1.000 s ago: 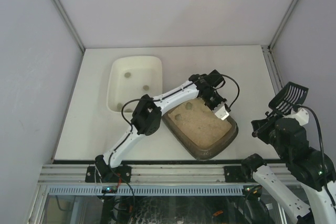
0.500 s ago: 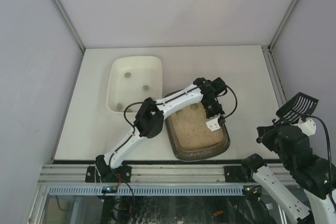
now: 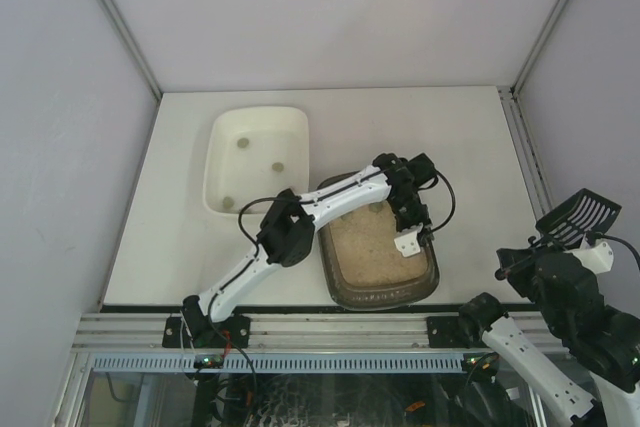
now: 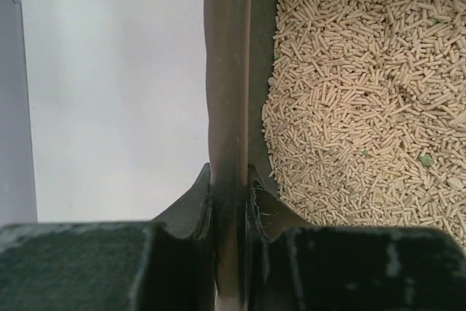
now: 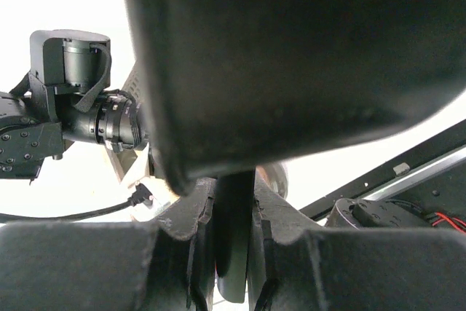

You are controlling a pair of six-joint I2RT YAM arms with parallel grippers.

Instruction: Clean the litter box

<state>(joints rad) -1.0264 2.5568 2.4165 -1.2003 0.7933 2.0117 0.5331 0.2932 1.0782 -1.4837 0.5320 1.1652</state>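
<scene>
The litter box (image 3: 375,272), a dark brown tray of tan pellet litter, lies near the table's front centre. My left gripper (image 3: 418,230) is shut on its right rim; in the left wrist view the rim (image 4: 227,92) runs up between the fingers, litter (image 4: 364,92) to its right. My right gripper (image 3: 545,259) is at the far right, off the table's edge, shut on the handle of the black slotted scoop (image 3: 580,215), held up in the air. In the right wrist view the scoop (image 5: 291,56) fills the top, its handle (image 5: 233,238) between the jaws.
The white tub (image 3: 255,160) with three small clumps stands at the back left, close to the litter box's far left corner. White enclosure walls surround the table (image 3: 440,127). The left arm (image 3: 290,232) stretches across the litter box's left side.
My left gripper has swung the litter box clockwise, so it now lies straight. My right gripper with the scoop has moved right and nearer.
</scene>
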